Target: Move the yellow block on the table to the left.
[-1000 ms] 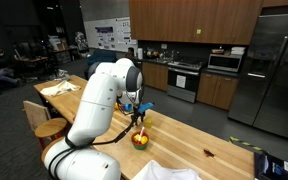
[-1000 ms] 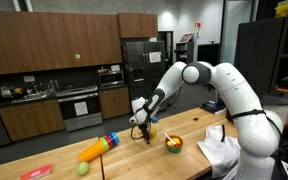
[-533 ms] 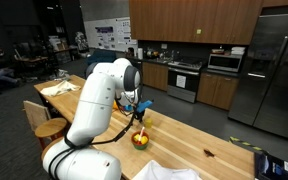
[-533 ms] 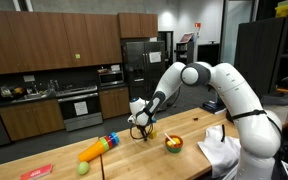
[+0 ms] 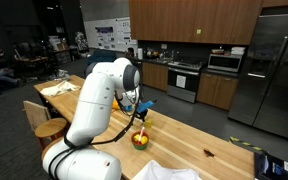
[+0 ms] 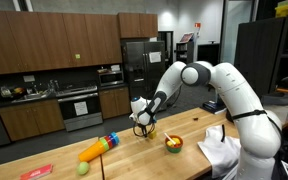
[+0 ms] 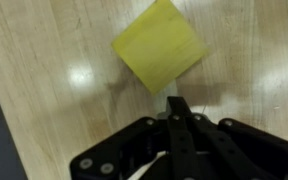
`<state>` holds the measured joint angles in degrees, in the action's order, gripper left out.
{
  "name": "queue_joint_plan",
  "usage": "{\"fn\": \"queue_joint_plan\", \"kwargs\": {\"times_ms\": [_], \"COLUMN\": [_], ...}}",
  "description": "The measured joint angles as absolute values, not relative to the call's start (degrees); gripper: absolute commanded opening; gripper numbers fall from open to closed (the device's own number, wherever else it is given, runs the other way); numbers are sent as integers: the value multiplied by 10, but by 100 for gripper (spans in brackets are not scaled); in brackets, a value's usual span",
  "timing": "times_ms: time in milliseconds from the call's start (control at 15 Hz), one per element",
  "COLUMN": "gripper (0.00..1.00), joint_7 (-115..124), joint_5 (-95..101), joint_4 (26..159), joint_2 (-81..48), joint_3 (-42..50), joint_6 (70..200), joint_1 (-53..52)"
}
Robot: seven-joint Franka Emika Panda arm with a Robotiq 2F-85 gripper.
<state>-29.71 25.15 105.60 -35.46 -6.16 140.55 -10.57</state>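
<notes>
In the wrist view the yellow block lies flat on the light-wood table, a pale-yellow square turned at an angle. My gripper is shut, its two black fingers pressed together with nothing between them. Their tips sit just short of the block's near edge, and whether they touch it I cannot tell. In both exterior views the gripper points down close over the table. The block is small but visible there.
A green bowl with yellow contents stands close beside the gripper. A yellow-orange elongated object with a blue cylinder, a green ball and a red flat item lie further along. White cloth is near the arm's base.
The jaws have closed from wide open to fully shut. The arm has hardly moved, and the block stays on the table.
</notes>
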Motion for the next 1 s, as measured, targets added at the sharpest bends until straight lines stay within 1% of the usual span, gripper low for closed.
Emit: {"fn": "queue_joint_plan", "kwargs": {"times_ms": [467, 1000], "gripper": [0, 0], "joint_7": [-181, -82], "joint_5": [279, 299], "joint_4": [1110, 1221], "joint_2": [-319, -236], "joint_3": [-39, -9], "joint_6": [1405, 1419], "joint_1": [-117, -114]}}
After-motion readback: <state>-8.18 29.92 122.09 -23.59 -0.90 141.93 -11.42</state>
